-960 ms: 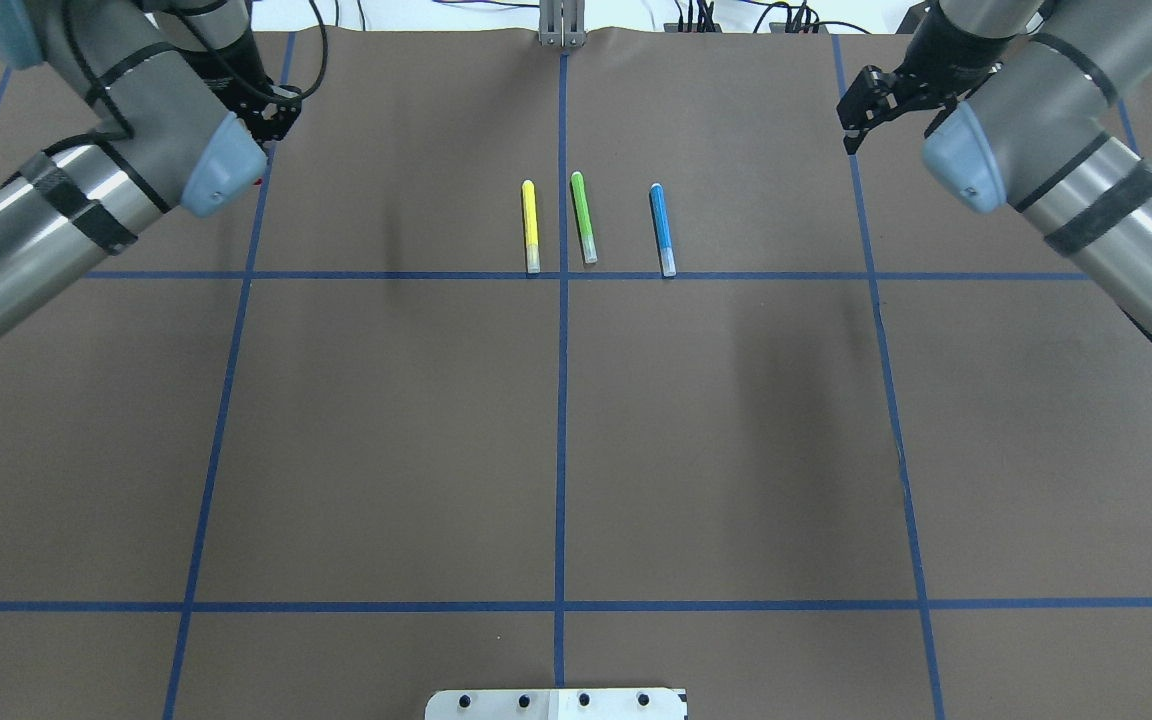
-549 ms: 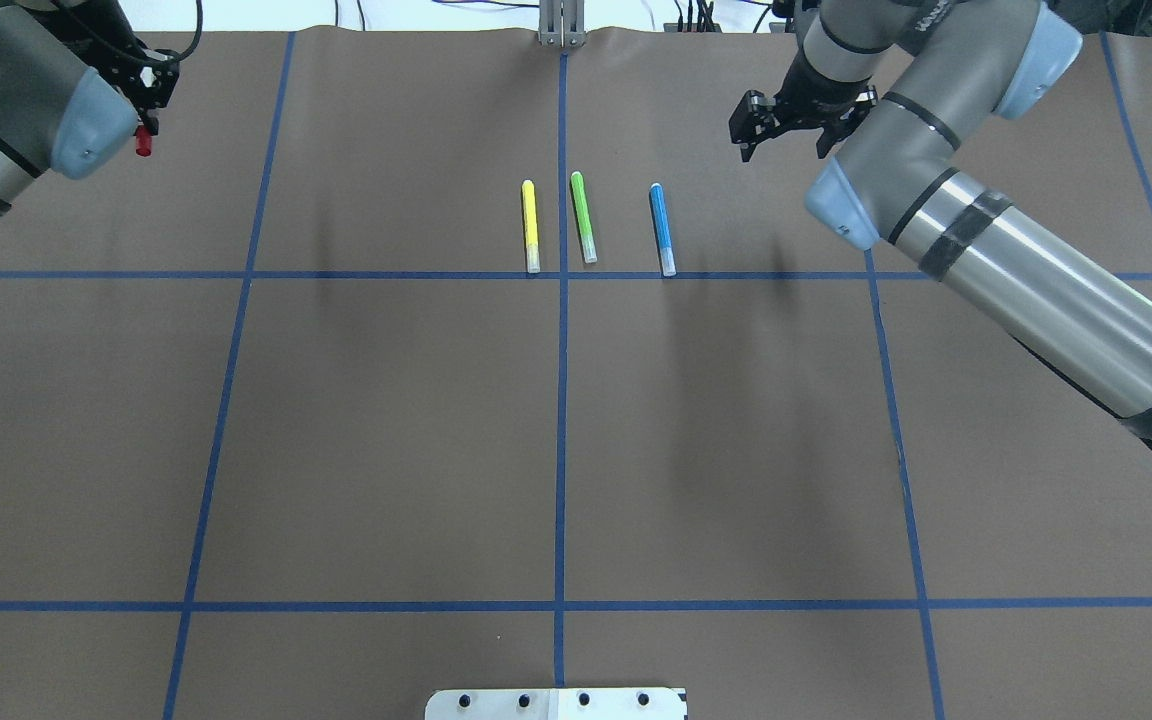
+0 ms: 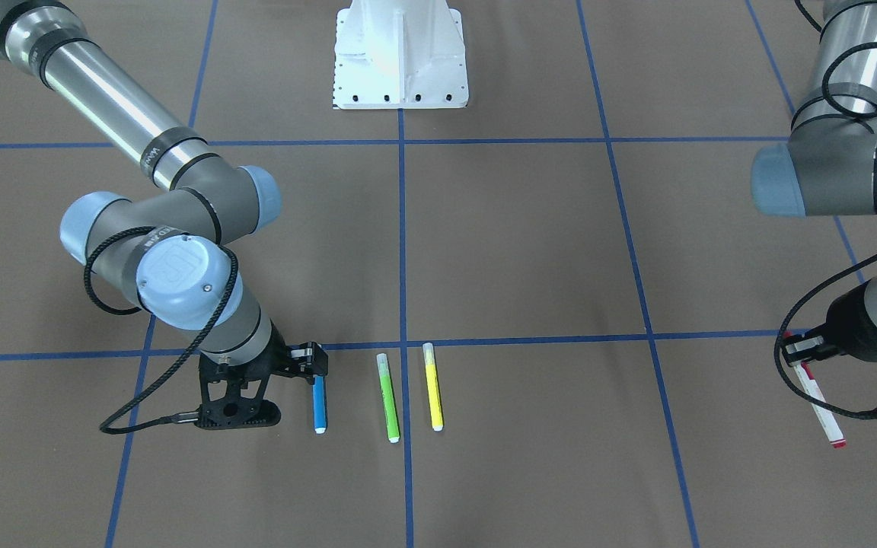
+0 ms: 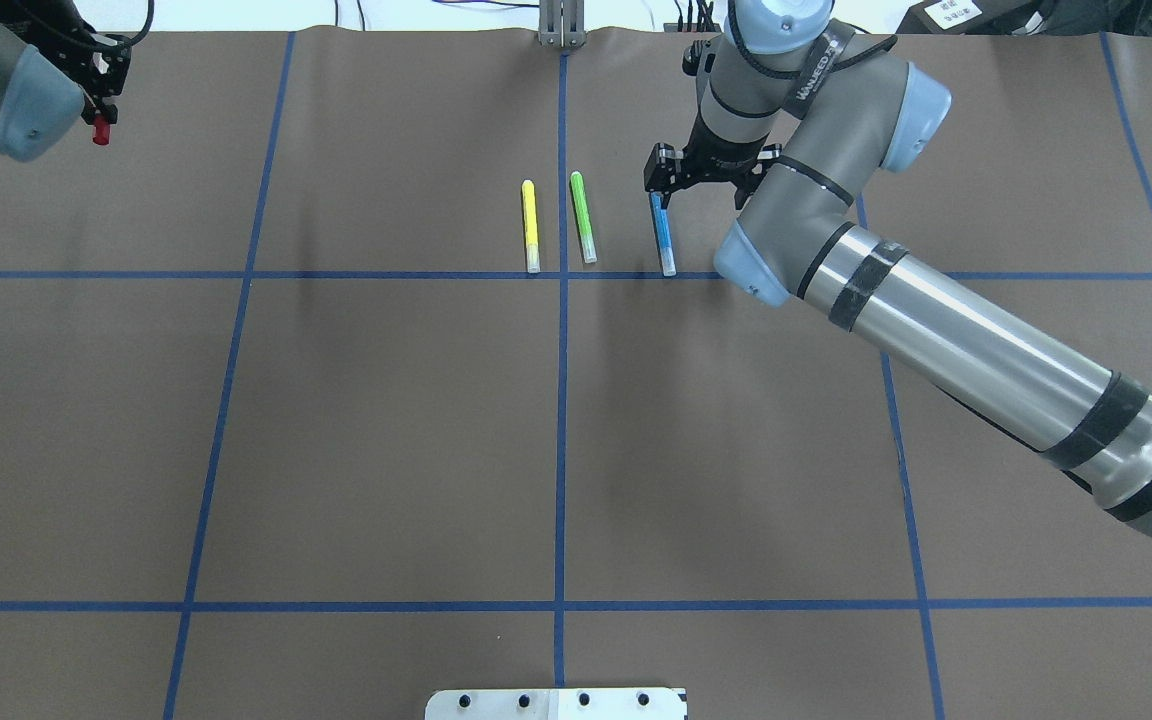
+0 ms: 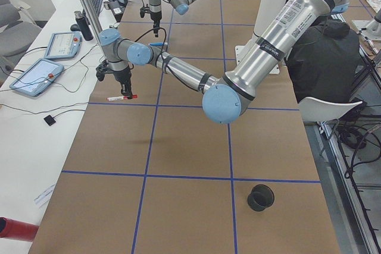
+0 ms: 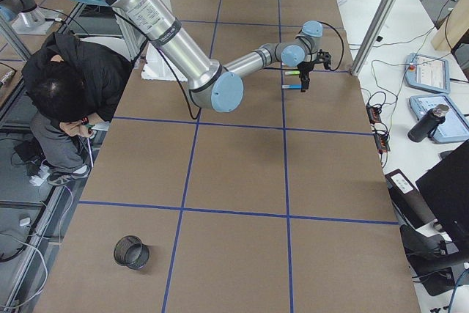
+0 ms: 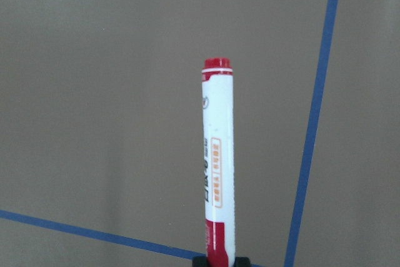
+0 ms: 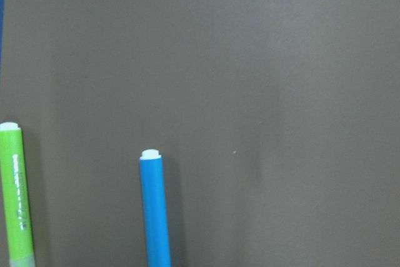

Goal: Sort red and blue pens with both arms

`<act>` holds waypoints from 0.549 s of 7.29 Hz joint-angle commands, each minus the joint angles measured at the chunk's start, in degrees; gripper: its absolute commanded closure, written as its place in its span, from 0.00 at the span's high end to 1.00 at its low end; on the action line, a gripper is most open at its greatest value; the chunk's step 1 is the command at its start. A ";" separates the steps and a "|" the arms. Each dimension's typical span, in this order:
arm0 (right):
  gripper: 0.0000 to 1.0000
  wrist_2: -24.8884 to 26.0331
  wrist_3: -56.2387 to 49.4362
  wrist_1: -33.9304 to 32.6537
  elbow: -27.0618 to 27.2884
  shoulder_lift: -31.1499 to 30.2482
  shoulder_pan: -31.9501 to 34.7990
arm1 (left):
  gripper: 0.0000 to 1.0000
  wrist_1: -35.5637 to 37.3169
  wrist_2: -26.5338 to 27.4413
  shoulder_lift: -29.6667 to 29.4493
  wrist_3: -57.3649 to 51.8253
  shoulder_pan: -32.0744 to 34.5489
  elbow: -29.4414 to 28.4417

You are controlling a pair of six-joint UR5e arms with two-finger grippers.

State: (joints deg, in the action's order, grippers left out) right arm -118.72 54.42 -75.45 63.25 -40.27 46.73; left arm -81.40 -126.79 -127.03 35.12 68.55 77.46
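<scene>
The left gripper (image 3: 802,356) was closed on the red pen (image 3: 823,411) above the worktop (image 4: 386,420). The right gripper (image 4: 698,175) stood open and empty over one end of the blue pen (image 4: 663,235), which lay there.

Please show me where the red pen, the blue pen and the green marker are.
red pen (image 3: 821,405), exterior front-facing view, on its white barrel.
blue pen (image 4: 663,238), overhead exterior view, on the middle of its blue body.
green marker (image 4: 584,218), overhead exterior view, on the middle of its green body.
</scene>
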 commanded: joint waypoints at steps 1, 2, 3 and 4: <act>0.98 2.00 2.35 0.04 -1.54 0.98 -2.95 | 0.00 0.01 -0.04 0.12 -0.05 0.09 0.23; 0.98 2.00 2.36 0.04 -1.72 1.07 -3.57 | 0.00 0.01 -0.04 0.12 -0.05 0.09 0.24; 0.93 2.00 2.36 0.04 -2.25 1.16 -4.01 | 0.00 0.01 -0.04 0.12 -0.05 0.18 0.24; 0.83 2.00 2.36 0.04 -2.25 1.16 -4.10 | 0.00 0.01 -0.04 0.21 -0.14 0.36 0.24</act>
State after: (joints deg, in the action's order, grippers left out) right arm -116.75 56.72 -75.41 61.23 -39.17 42.97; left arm -81.39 -126.83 -126.89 35.05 68.75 77.69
